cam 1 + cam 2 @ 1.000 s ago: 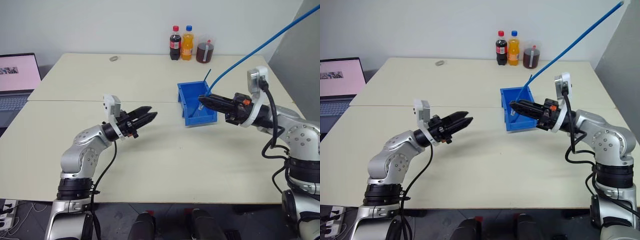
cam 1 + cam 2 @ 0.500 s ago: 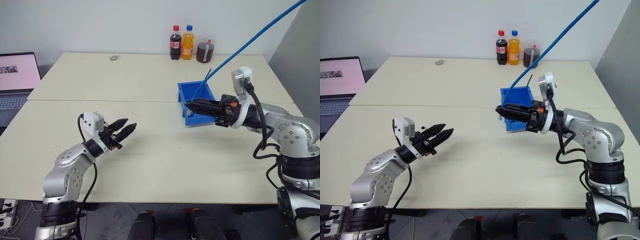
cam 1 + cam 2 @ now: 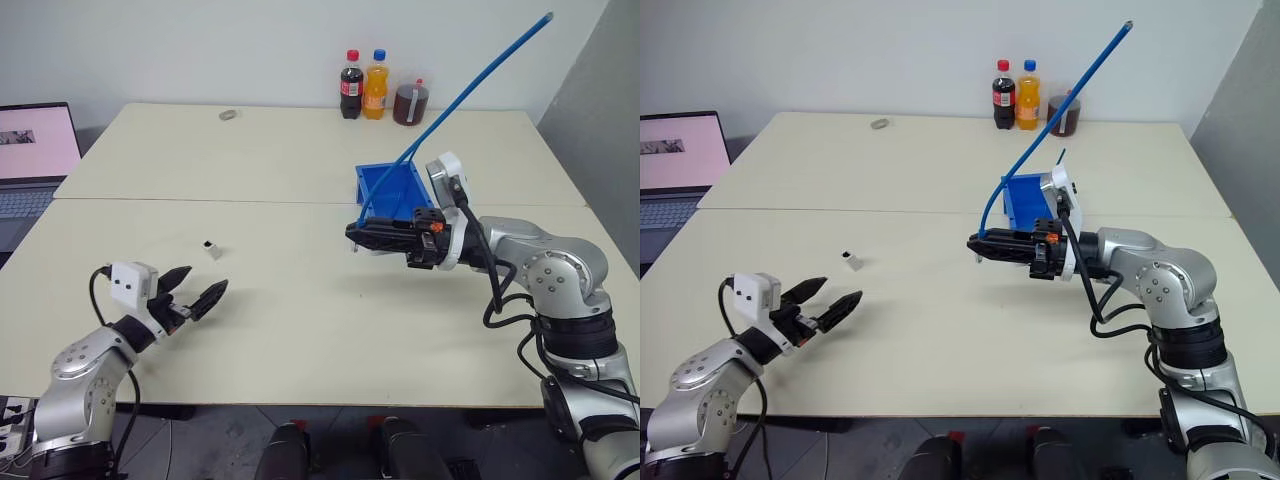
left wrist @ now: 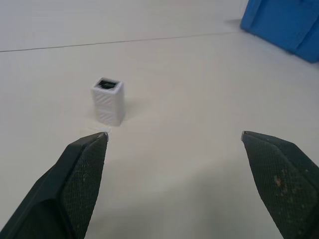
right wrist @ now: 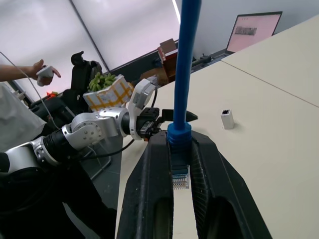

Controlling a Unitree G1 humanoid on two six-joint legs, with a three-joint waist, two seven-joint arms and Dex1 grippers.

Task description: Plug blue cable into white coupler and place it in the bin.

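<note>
standing upright on the desk (image 3: 300, 330), dark socket facing up, the white coupler (image 3: 211, 250) is the landmark here. nearest the robot, the left gripper (image 3: 196, 291) sits low over the desk just short of the coupler on the near side, fingers (image 4: 79, 172) spread wide apart and holding nothing; in the left wrist view the coupler (image 4: 108, 100) stands just beyond the tip of one finger, not touching it. well to the right of the coupler, the right gripper (image 3: 980, 243) hangs above the desk pointing back toward the coupler's side, fingers (image 5: 149, 174) closed on the blue cable (image 3: 470, 85) right behind its clear plug. plug tip pokes out past the fingers, still apart from the coupler. rest of the cable rises steeply up and away from the gripper, stiff and nearly straight, free end high in the air. the bin (image 3: 385, 185) sits on the desk right of the coupler and a bit farther back, just behind the right gripper, partly hidden by it. far beyond the coupler along the back desk edge: a dark cola bottle (image 3: 351, 86), an orange soda bottle (image 3: 375, 86) and a jar of brown liquid (image 3: 408, 104), close together. small grey ring-like object (image 3: 229, 115) also far back, roughly behind the coupler. laptop (image 3: 35, 160) with lit screen far left of the coupler.
</note>
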